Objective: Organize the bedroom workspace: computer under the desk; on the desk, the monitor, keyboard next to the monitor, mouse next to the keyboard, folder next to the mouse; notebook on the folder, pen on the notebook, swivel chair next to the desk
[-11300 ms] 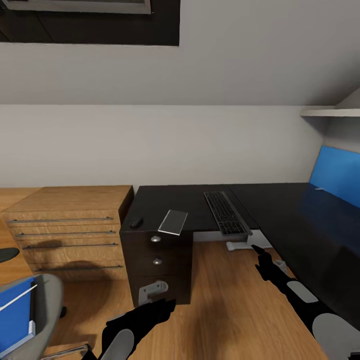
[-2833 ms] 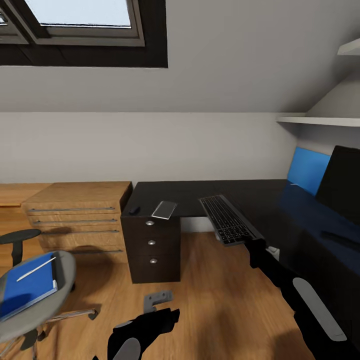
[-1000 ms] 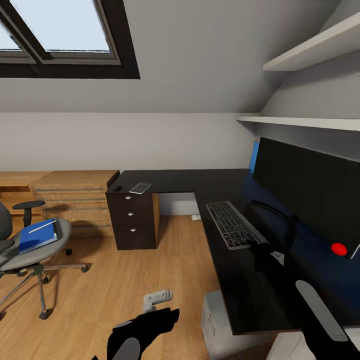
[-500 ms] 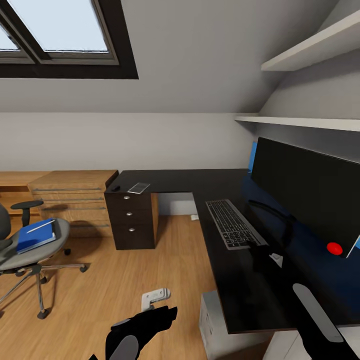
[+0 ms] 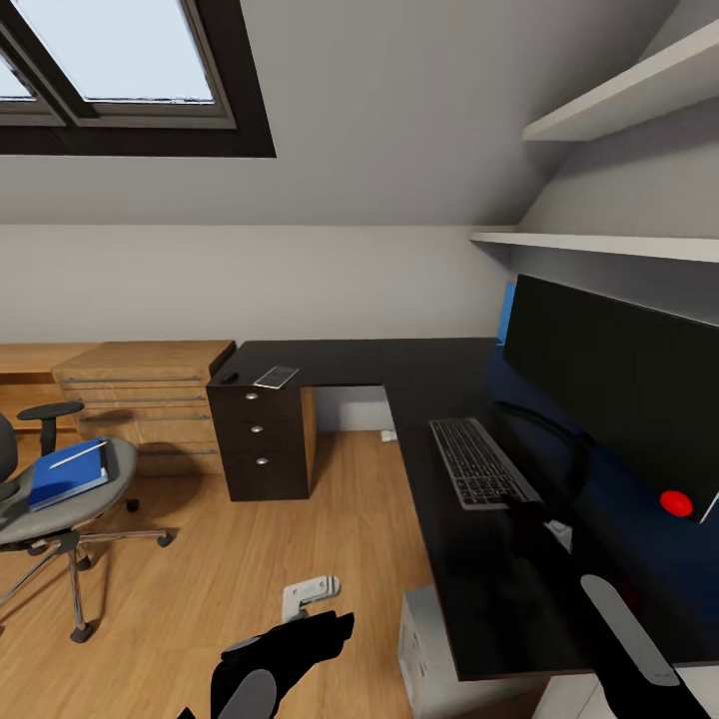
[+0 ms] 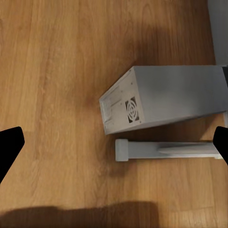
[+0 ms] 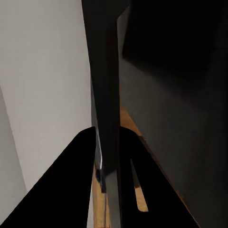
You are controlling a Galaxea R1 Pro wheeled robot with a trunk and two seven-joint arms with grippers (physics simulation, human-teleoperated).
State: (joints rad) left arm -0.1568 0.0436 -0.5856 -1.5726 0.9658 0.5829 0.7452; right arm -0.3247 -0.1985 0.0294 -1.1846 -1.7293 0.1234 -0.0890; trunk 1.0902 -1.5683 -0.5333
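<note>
Black keyboard (image 5: 483,464) is held just above the glossy surface (image 5: 350,359), its near end clamped by the right claw (image 5: 526,511); in the right wrist view the jaws close on its thin edge, a grip that suits moving it sideways. Just beyond the claw the monitor (image 5: 619,374) stands on the same surface, so the keyboard looks nearly placed beside it. The left claw (image 6: 114,147) hangs spread wide with nothing in it, above the white computer (image 6: 166,97) under the surface (probably kept clear while the right arm works). Far from both claws, mouse (image 5: 230,376) and notebook (image 5: 277,376) sit over the drawers, while the folder (image 5: 68,474) and pen (image 5: 78,455) rest on the swivel chair (image 5: 60,504).
</note>
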